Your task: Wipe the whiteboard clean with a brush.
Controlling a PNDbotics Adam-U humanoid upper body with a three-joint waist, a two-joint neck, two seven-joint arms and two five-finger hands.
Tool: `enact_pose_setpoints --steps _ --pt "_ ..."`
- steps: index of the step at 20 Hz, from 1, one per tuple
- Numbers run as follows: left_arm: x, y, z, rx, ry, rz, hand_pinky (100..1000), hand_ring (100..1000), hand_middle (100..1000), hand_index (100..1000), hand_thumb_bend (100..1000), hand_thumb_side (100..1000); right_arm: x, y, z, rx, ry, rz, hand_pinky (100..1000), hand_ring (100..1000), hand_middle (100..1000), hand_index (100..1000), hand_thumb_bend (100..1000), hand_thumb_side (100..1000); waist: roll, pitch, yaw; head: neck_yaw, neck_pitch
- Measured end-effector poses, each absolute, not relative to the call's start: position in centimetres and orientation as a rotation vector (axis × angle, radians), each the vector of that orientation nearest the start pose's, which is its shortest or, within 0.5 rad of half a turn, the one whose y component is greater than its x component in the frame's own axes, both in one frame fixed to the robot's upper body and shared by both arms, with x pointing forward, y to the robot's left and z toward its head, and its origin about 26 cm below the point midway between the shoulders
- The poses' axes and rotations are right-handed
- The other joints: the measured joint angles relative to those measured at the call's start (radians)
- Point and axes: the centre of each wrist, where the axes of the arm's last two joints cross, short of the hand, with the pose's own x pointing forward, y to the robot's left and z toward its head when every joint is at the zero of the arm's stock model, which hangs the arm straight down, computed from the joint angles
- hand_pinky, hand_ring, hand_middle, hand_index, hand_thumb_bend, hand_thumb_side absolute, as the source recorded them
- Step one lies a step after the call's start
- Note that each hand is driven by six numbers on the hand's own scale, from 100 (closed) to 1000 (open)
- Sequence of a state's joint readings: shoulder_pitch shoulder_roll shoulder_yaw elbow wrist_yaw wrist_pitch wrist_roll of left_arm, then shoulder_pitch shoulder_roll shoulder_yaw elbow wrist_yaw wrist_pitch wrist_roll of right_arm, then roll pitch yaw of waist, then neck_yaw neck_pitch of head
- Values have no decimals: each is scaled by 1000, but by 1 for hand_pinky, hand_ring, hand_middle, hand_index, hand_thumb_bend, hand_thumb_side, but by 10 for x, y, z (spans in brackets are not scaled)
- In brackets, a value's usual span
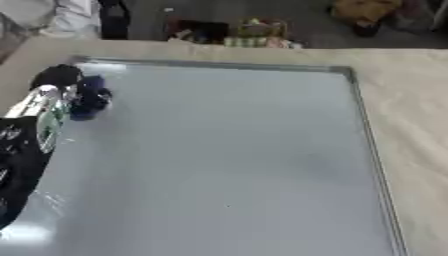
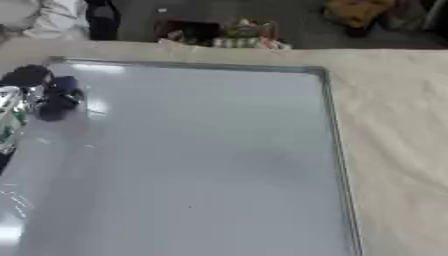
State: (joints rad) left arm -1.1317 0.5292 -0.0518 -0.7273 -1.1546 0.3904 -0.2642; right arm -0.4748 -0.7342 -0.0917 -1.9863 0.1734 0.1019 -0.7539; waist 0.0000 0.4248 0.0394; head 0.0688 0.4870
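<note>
The large rectangular whiteboard with a pale grey surface and thin metal frame (image 1: 353, 100) lies flat on the desk covered with a wrinkled beige cloth, filling most of the desk's near and left part. Near the board's far left corner, a small dark blue brush (image 1: 90, 100) is pressed onto the surface by the robot's black and silver left hand (image 1: 59, 79), whose fingers appear to be curled round it, though the exact hold is blurred. No marks can be made out on the board from here, so the remaining work is judged to be a sweep for coverage rather than for a visible stain. The step is best done with the brush kept flat on the surface, drawn in overlapping strokes from the far left corner toward the right edge and then nearer, with the frame's raised lip avoided so that the brush is not caught on it. The left arm is brought in along the board's left edge, its forearm laid low over the surface and the hand extended toward the far corner. The right hand is not shown in either view.
</note>
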Motion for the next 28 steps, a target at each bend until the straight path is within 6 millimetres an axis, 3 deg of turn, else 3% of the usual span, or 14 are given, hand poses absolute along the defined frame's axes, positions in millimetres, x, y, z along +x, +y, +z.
enact_pose_setpoints --steps 18,28 --pt "497 328 260 1395 -963 -871 495 486 290 374 156 566 295 -315 308 1426 3165 244 789 794 724 802 100 1000 -1 -6 -1 0 3" --pt "499 302 262 1360 -1039 -1015 496 488 291 374 156 561 296 -315 308 1429 3165 249 788 793 724 802 100 1000 4 -7 -5 0 0"
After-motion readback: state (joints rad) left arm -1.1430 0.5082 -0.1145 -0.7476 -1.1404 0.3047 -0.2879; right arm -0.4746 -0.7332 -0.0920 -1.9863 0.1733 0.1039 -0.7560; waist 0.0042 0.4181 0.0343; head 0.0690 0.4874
